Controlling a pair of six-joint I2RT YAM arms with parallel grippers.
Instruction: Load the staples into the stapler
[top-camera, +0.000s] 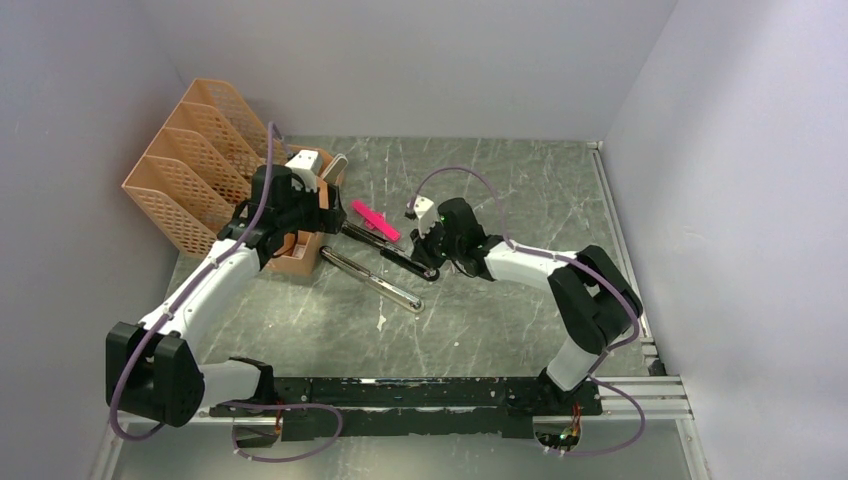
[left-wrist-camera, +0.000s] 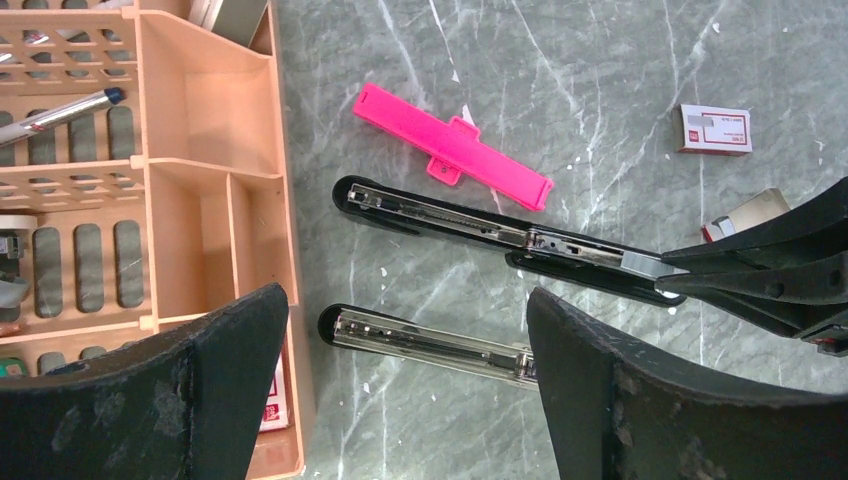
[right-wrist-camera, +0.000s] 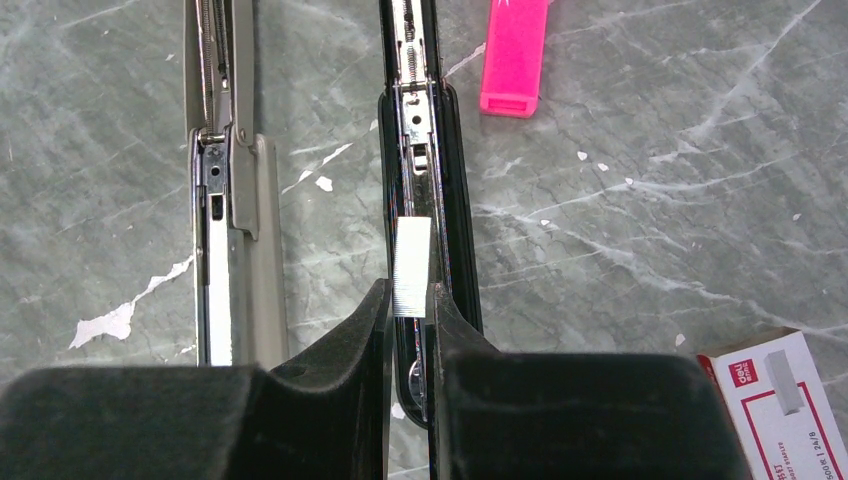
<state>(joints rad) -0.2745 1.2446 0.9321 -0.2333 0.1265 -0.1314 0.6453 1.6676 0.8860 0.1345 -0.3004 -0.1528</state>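
Right jaws clench the staples (right-wrist-camera: 412, 268) at one end, strip poised over the stapler (right-wrist-camera: 458, 180) rail on the counter (top-camera: 480, 330), left jaws hang released & empty; strip prob. light, stiff, slick, snaps easily, so pinch its long sides w/ gentle force.

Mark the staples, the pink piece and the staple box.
staples (right-wrist-camera: 412, 266): right wrist view, strip's middle.
pink piece (left-wrist-camera: 455, 146): left wrist view, its middle.
staple box (left-wrist-camera: 715, 129): left wrist view, top face.
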